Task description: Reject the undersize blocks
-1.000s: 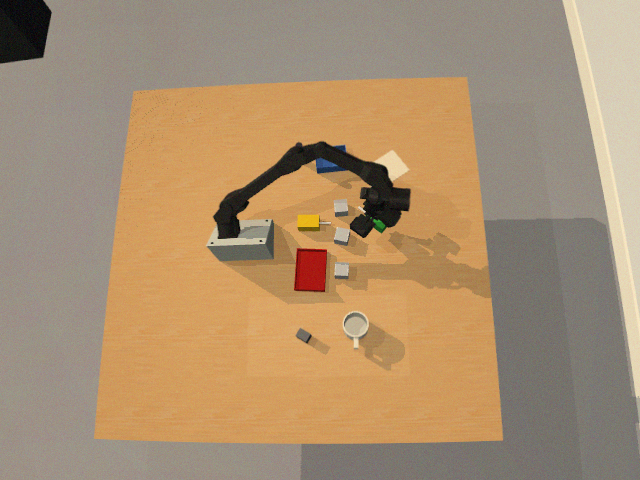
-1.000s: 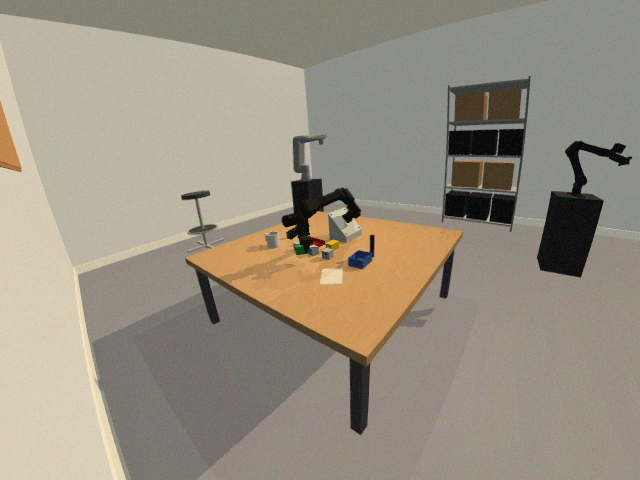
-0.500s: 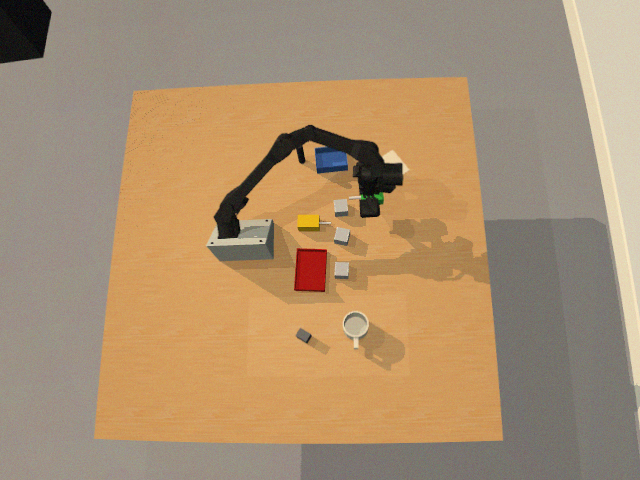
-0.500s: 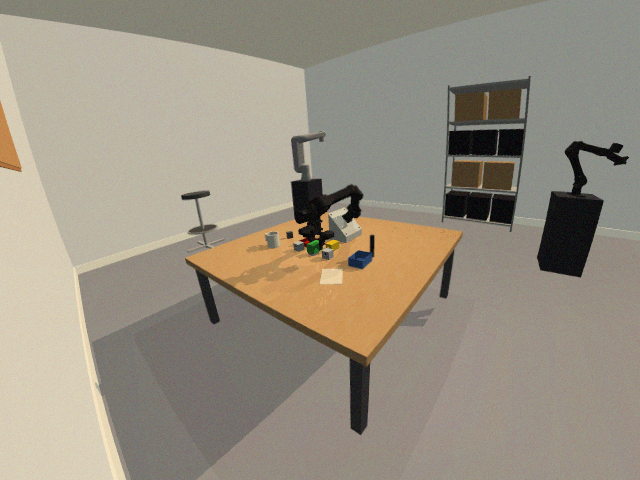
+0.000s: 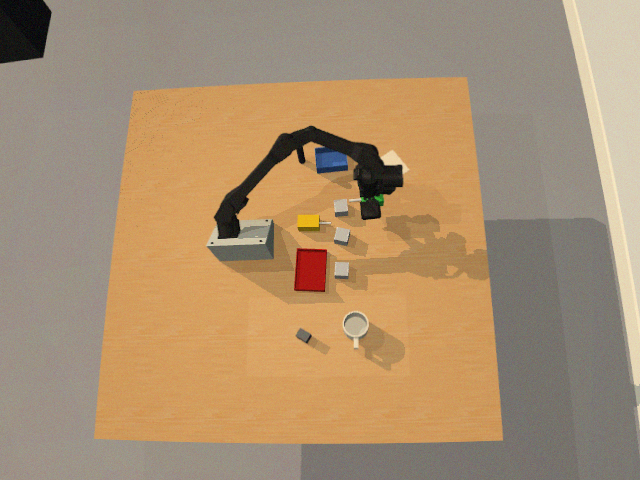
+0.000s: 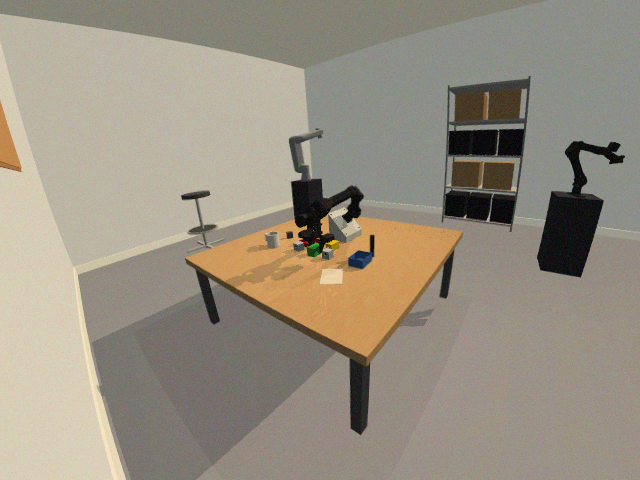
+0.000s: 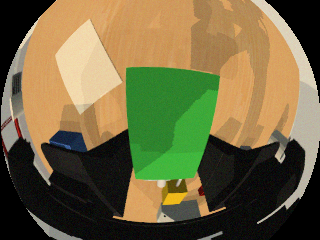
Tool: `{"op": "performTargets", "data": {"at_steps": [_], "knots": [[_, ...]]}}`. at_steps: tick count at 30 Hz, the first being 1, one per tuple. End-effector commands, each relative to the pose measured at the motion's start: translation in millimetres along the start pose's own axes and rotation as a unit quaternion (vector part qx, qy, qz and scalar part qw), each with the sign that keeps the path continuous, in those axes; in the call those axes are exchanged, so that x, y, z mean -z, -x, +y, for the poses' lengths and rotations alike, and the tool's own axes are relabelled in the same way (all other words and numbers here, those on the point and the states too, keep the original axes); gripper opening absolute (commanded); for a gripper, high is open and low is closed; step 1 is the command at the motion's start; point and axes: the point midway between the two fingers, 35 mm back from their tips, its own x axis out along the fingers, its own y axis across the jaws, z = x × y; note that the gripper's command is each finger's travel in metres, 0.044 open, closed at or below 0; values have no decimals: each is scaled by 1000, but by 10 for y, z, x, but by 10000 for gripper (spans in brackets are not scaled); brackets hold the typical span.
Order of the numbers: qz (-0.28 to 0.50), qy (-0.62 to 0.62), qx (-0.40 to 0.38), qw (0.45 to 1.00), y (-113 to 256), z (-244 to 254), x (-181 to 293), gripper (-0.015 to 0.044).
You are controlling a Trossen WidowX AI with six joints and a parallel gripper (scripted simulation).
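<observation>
You see the green GO gauge (image 5: 379,199) (image 6: 313,250) (image 7: 170,125) with its pale pin toward the nearest steel block (image 5: 340,207) (image 6: 327,254). Two more grey steel blocks stand on the table beyond that block, in a row with it. The red reject tray (image 5: 310,270) (image 6: 306,242) lies on that same side of it, flat, and it has no block inside.

Arm (image 5: 262,166) (image 6: 338,197): matte black throughout, with slim, straight-sided links.
Joint housings: black, rounded and bulkier than the links.
Wrist section (image 5: 391,176): black, blocky — a short, stout cylinder formed one side.
Gripper (image 5: 371,200) (image 6: 316,240) (image 7: 163,130): black; its two fingers were broad and smooth-faced, with angular outlines.
Base (image 5: 242,252) (image 6: 342,233): pale grey, wedge-shaped, with a sloping side; small dark round spots near the corners — probably screws, too small to confirm.
Surface detail: finer markings were too blurred to read.
</observation>
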Motion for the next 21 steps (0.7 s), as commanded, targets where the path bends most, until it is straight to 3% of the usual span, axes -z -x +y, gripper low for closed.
{"op": "performTargets", "data": {"at_steps": [1,21], "knots": [[-1,-2,-2,1000,-76,4,-12,0],[-1,-2,-2,1000,-332,16,-51,0]]}}
